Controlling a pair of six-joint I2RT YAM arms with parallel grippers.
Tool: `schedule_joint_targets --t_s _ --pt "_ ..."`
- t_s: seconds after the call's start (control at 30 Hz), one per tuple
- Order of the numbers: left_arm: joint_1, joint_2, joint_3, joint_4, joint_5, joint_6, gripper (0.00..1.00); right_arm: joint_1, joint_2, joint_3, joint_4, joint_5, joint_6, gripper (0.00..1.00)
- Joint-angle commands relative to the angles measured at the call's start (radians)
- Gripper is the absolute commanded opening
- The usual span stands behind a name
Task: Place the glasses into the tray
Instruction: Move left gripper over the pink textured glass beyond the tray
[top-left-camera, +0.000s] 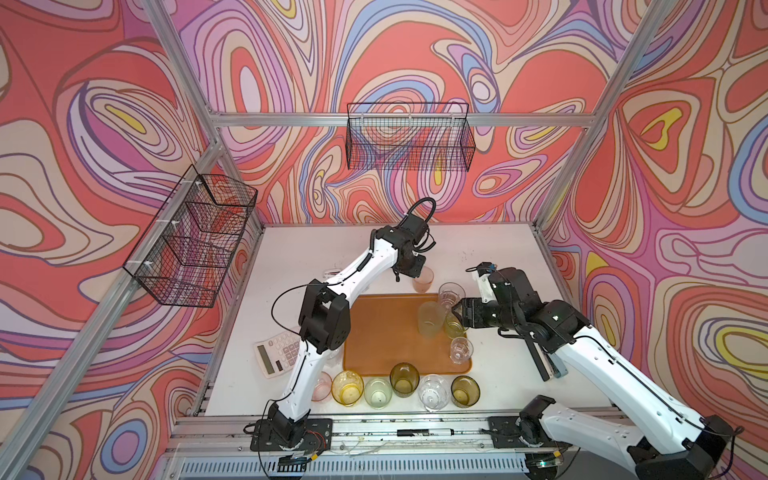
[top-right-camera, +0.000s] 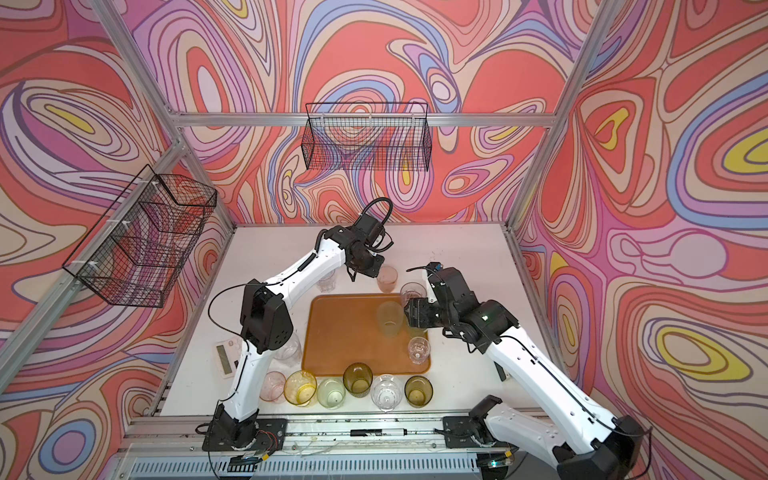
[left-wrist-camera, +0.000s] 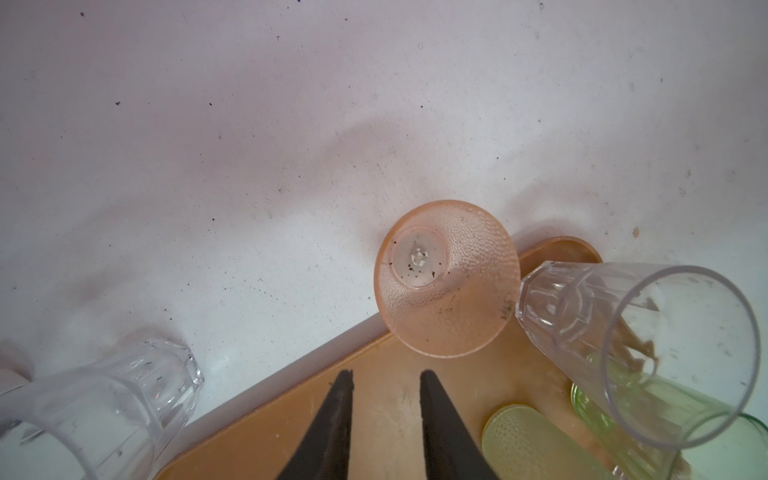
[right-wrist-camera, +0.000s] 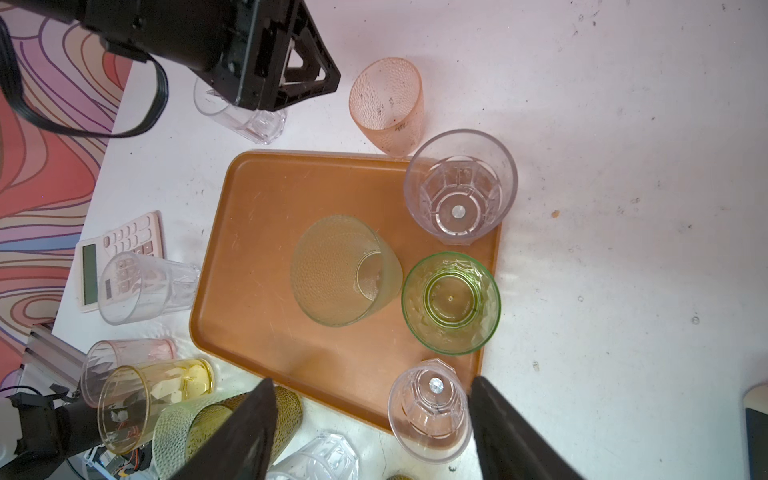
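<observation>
White table (top-left-camera: 316, 249): left fingers (left-wrist-camera: 328, 424) slightly apart over the tray (left-wrist-camera: 266, 449), right fingers (right-wrist-camera: 249, 428) wide apart, both holding nothing

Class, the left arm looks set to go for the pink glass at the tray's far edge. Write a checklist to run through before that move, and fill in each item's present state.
1. Left gripper open and empty: ok.
2. Pink glass upright, outside the tray: ok.
3. Room around the pink glass for both fingers: cannot tell. A clear glass stands very close, and whether they touch is unclear.
4. Right gripper out of the path: ok. It hangs open over the tray's right side.
5. Free tray floor for the set-down: ok. The half toward the left arm is bare.
</observation>
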Motion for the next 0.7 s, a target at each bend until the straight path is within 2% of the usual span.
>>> schedule_joint_targets --t_s 0.0,0.67 --pt "0.007 0.036 0.043 0.002 0.015 0.019 0.32 -0.002 0.005 0.010 -0.005 0.000 -0.012 0.76" --pt "0.019 0.131 0.096 0.024 0.014 0.008 0.29 -0.002 0.001 0.004 -0.008 0.000 -0.011 0.76"
